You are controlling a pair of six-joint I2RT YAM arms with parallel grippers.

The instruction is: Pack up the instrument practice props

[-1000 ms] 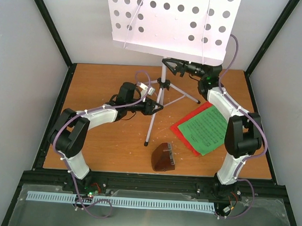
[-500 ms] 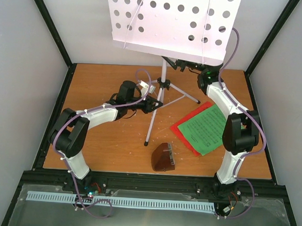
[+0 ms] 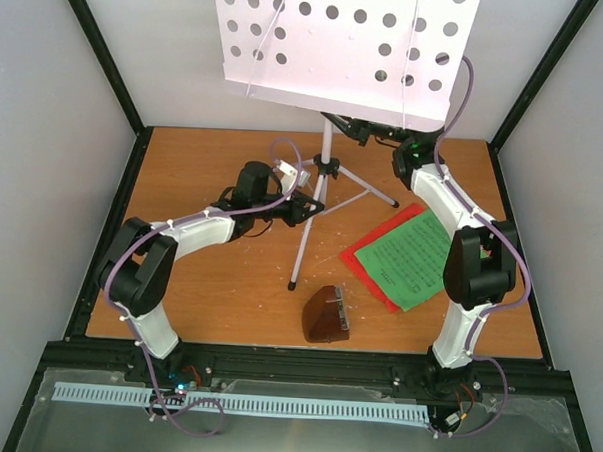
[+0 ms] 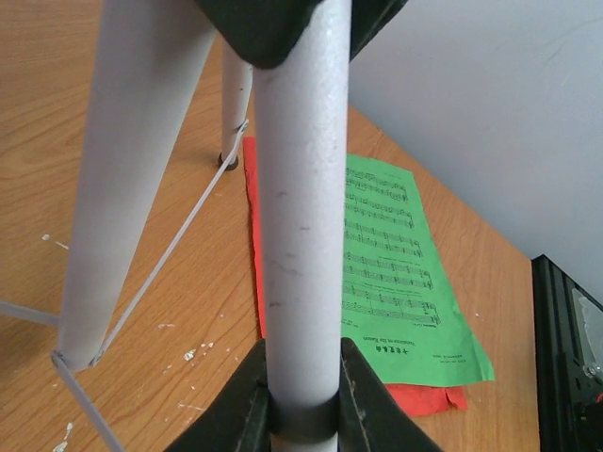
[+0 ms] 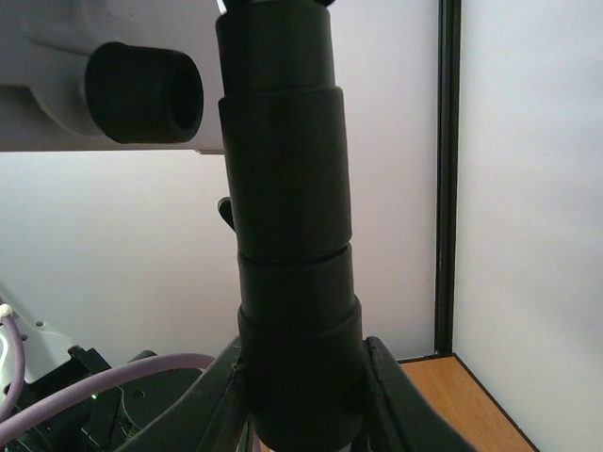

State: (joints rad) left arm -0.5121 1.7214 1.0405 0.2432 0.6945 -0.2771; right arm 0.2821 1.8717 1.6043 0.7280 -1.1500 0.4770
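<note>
The white music stand stands at the table's back middle, its perforated plate (image 3: 339, 48) high over the tripod legs (image 3: 303, 248). My left gripper (image 3: 307, 204) is shut on a white tripod tube (image 4: 301, 235) just below the black hub; its jaws press both sides (image 4: 303, 400). My right gripper (image 3: 348, 128) is shut on the stand's black collar (image 5: 287, 235) right under the plate, with its fingertips around that collar (image 5: 301, 395). The dark brown metronome (image 3: 326, 315) stands at the front middle. A green music sheet (image 3: 412, 259) lies on a red sheet (image 3: 365, 257) at the right; both also show in the left wrist view (image 4: 396, 273).
Black frame posts (image 3: 98, 67) and white walls close in the wooden table (image 3: 204, 162). A purple cable (image 3: 285, 150) loops over the left wrist. A black rail (image 3: 295, 364) runs along the front edge.
My right gripper has moved up and a little left, under the plate, and closed on the black collar. My left gripper has shifted slightly along the tripod tube.
</note>
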